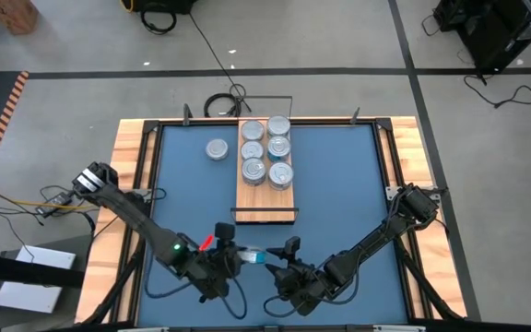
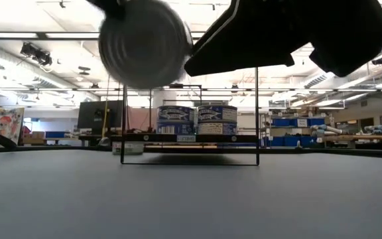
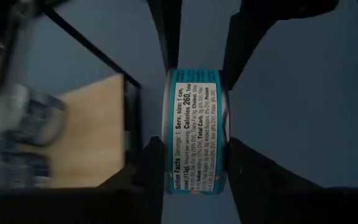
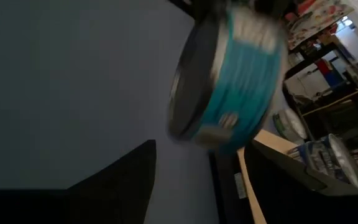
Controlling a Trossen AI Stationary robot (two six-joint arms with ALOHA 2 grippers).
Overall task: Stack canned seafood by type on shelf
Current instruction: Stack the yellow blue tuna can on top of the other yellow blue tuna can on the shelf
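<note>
A teal-sided tin of canned seafood (image 1: 252, 255) hangs over the near middle of the blue table, with my left gripper (image 1: 240, 254) shut on it. The low view shows its silver flat face (image 2: 144, 43) well above the table. My right gripper (image 1: 275, 265) stands open just to the tin's right, touching nothing; the tin (image 4: 229, 74) is blurred ahead of its fingers. The shelf (image 1: 267, 198) lies at the far middle of the table, with several tins (image 1: 265, 152) standing on their flat bottoms at its far end. My left gripper pinches the tin by its two flat ends (image 3: 168, 155), one finger on each. The fingers (image 3: 253, 177) slant down from the table's near left. The tin is turned on edge, its teal label side (image 3: 194, 124) toward the wrist camera, and is lifted clear of the table.
One lone silver-topped tin (image 1: 217, 149) stands on the table, left of the shelf's far end. The shelf's black frame (image 2: 123, 119) rises at its near end. Wooden rails (image 1: 127, 175) border the table. Open blue surface lies between the shelf and my grippers.
</note>
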